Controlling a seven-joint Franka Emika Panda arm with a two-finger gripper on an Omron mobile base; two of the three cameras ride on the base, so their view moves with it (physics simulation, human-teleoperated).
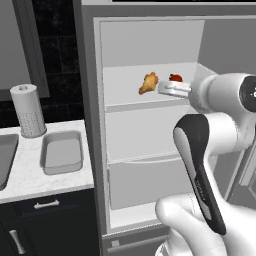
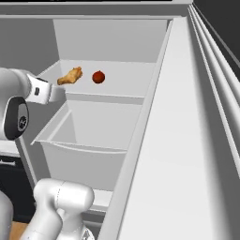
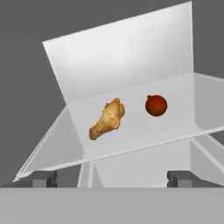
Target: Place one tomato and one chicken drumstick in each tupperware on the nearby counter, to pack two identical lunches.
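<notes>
A paper-towel roll [image 1: 28,110] stands upright at the back of the tabletop, against the dark tiled wall [image 1: 55,55]. Left of it, the dark sink basin [image 1: 5,157] sits sunk into the stone at the left edge. Below, the navy cabinets [image 1: 47,220] show a silver handle [image 1: 46,204] on the drawer front. To the right, the white fridge [image 1: 150,125] stands open, its shelves [image 2: 105,117] stepping down one under another, with a pale drawer [image 2: 79,159] lower down.

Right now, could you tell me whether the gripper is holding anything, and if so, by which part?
Nothing is held. The gripper is open, short of the chicken drumstick and tomato on the fridge shelf.
</notes>
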